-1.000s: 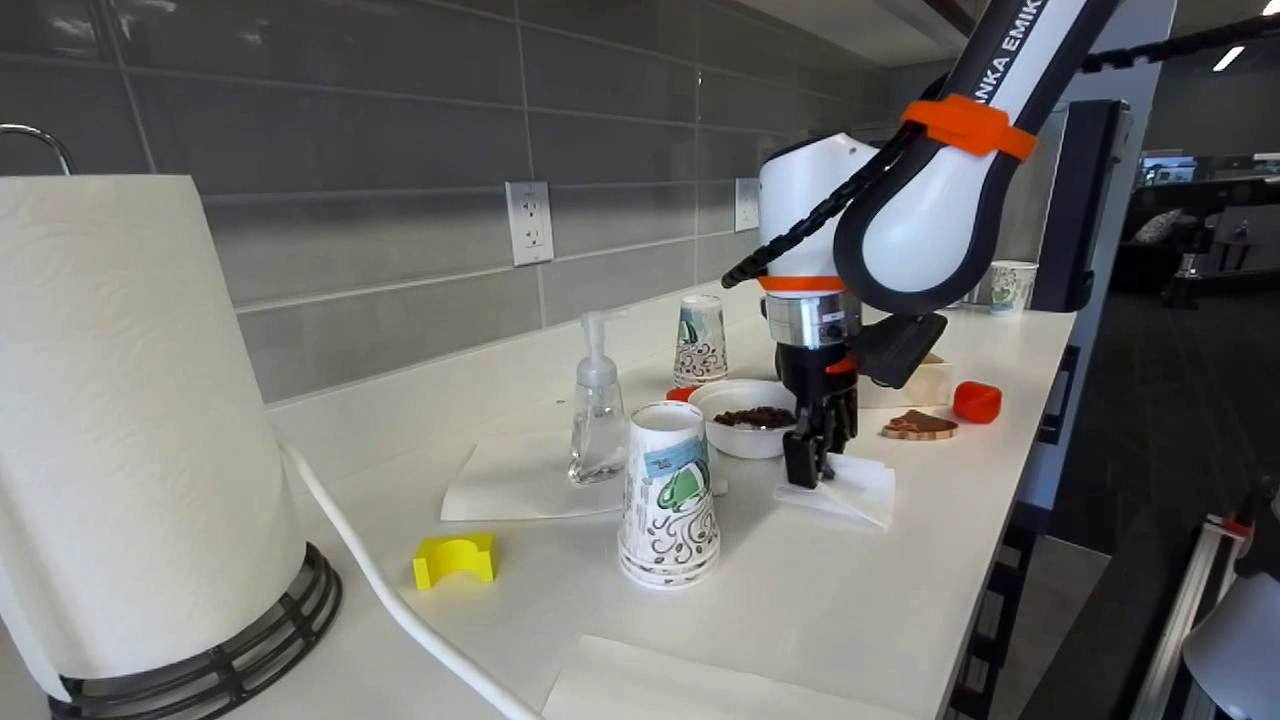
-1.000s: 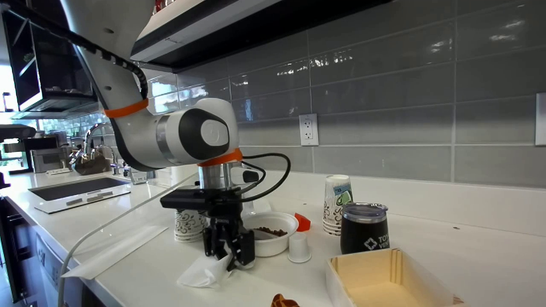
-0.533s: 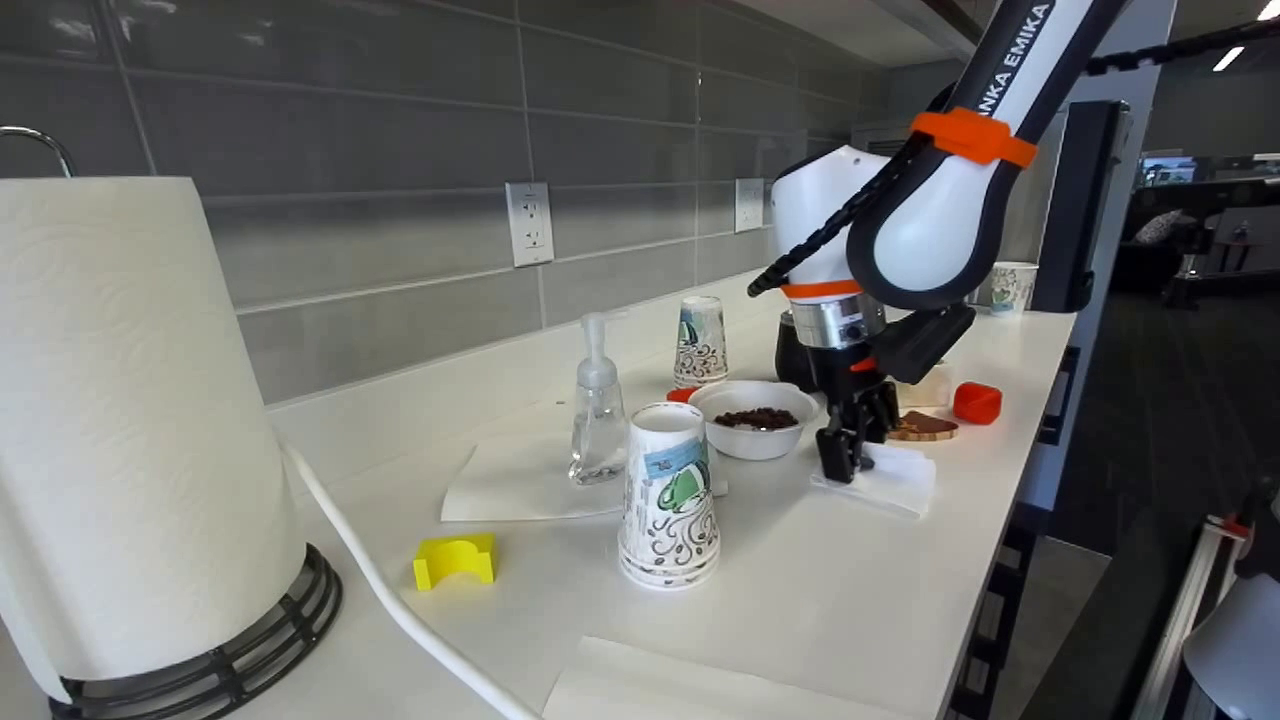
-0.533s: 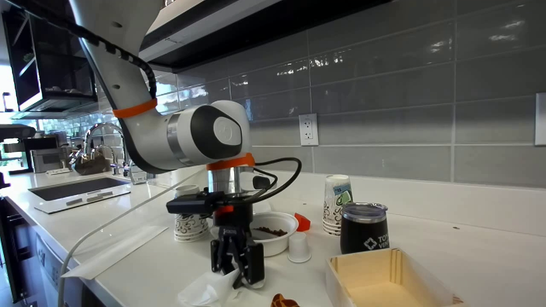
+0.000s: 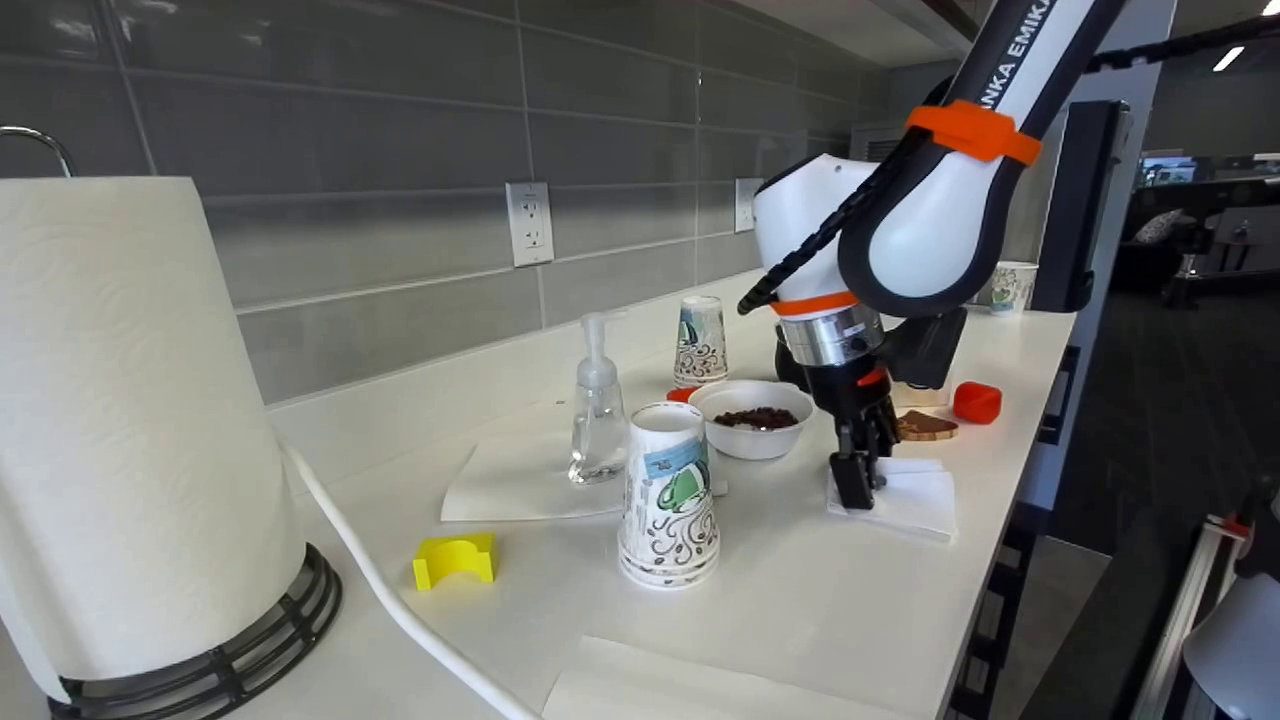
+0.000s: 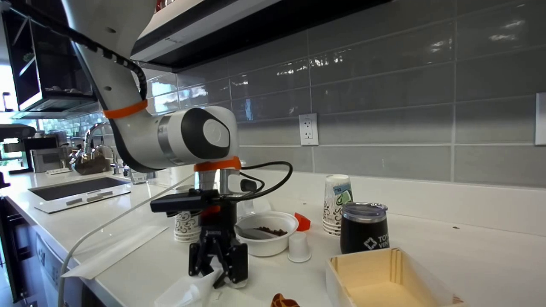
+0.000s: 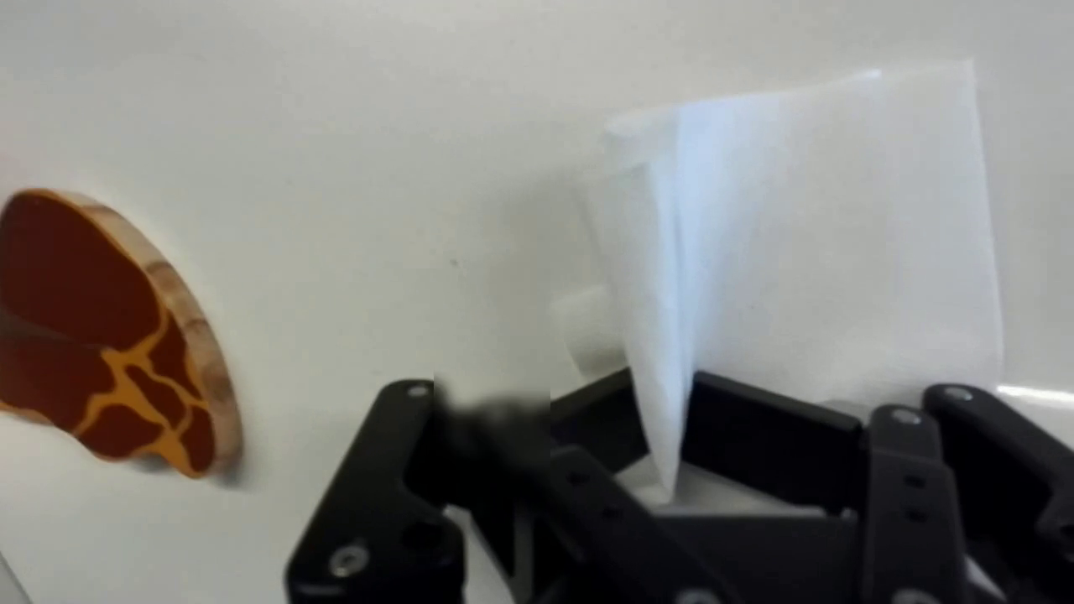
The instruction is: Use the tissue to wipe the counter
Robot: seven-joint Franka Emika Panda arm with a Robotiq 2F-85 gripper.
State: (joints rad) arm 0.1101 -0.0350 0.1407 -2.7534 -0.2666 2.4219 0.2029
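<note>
Gripper (image 7: 667, 419) and tissue (image 5: 915, 505) have slid away from the brown, orange-veined slice (image 7: 92, 335) and nearer the front edge of the counter (image 5: 790, 610) over the last half second. The black fingers (image 7: 772, 440) are pinched together on one raised fold of the tissue, the rest of it fanned out over the counter; the wrist view is blurry, so I can't quite make out whether all of that lies flat. Toward the tiled wall (image 5: 400, 250) sits a white bowl (image 5: 755, 446) of dark bits (image 5: 757, 417), and a stack of printed cups (image 5: 668, 500) stands apart from the tissue.
</note>
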